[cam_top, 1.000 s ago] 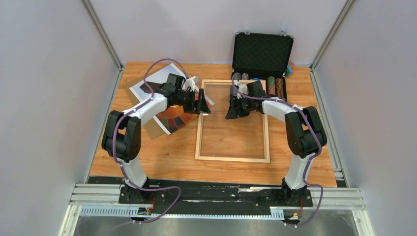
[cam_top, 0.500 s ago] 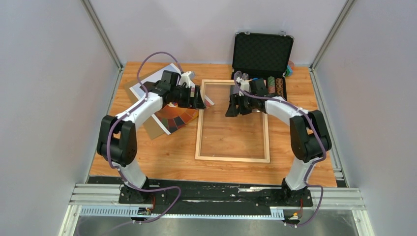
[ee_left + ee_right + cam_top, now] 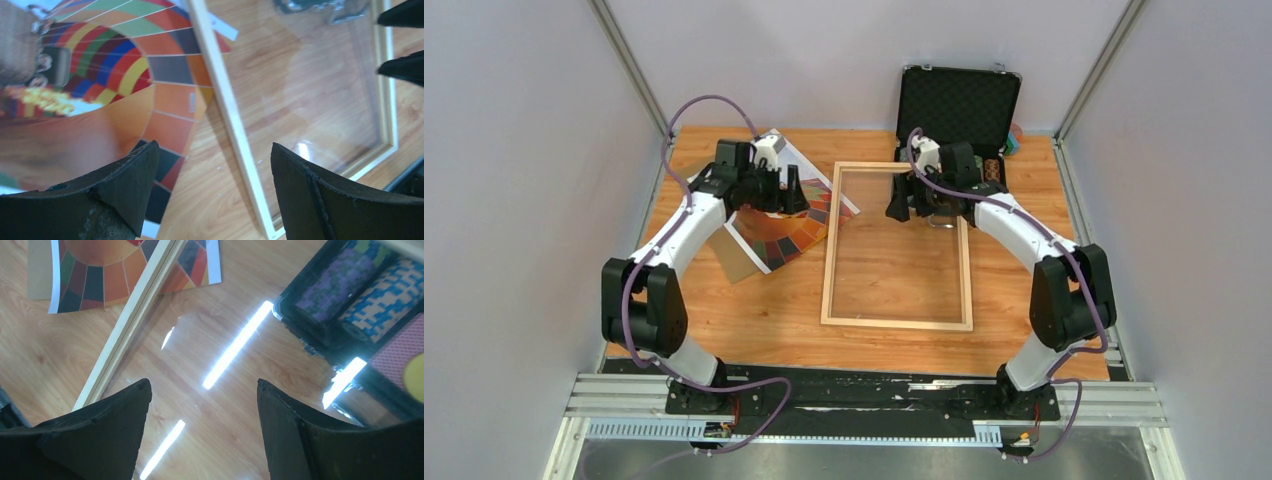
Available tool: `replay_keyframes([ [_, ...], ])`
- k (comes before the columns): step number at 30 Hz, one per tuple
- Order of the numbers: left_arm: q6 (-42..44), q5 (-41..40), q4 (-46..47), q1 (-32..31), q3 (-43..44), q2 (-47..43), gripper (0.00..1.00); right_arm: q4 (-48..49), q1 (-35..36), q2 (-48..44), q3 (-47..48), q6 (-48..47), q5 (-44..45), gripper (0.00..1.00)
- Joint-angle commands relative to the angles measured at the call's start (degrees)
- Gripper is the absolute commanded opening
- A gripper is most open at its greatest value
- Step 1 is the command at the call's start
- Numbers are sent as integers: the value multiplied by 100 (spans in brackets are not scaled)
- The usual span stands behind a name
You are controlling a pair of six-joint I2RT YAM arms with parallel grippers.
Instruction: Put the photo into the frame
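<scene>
Wooden table inside a grey-walled enclosure.

The frame lies flat at the table's centre, long sides running 12 to 6 o'clock. Its clear pane shows the wood grain beneath, broken by streaks of glare in the right wrist view.

The photo lies face up at 10 o'clock from the frame, skewed, resting on a brown backing board. One corner of the photo passes under the frame's left rail and shows through the pane. From above, the left arm hides the photo's far portion. In the left wrist view the balloon's basket end is blurred and cut off at the edge.

Left end effector: fingers apart, nothing between them, hanging over the photo's edge beside the left rail. It is not in contact with the photo.

Right end effector: fingers apart, empty, above the far end of the pane.

An open black case stands at 1 o'clock. The right arm partly hides its rows of chips.
</scene>
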Motion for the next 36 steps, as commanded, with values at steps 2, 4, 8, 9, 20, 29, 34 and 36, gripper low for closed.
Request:
replay_keyframes([
  [2, 525, -520, -285, 304, -221, -325, 90, 285, 245, -311, 359, -443, 577, 75],
  [4, 509, -588, -343, 479, -295, -381, 91, 334, 336, -277, 503, -471, 575, 75],
  [8, 420, -732, -527, 810, -338, -389, 91, 336, 503, -21, 910, -465, 521, 76],
  [9, 357, -706, -561, 934, -334, -363, 91, 336, 552, 72, 1007, -448, 514, 76],
  [20, -22, -138, -1101, 1969, -349, 325, 90, 336, 1392, 1522, 2453, -411, 622, 75],
  [29, 97, 376, -1344, 2353, -521, 460, 89, 238, 1823, 2705, 3351, -249, 240, 73],
  [34, 208, 673, -1433, 2386, -649, 507, 89, 161, 1993, 2939, 3483, -366, 82, 72],
  [36, 251, 709, -1460, 2392, -655, 539, 89, 146, 2046, 2993, 3503, -428, 21, 71],
])
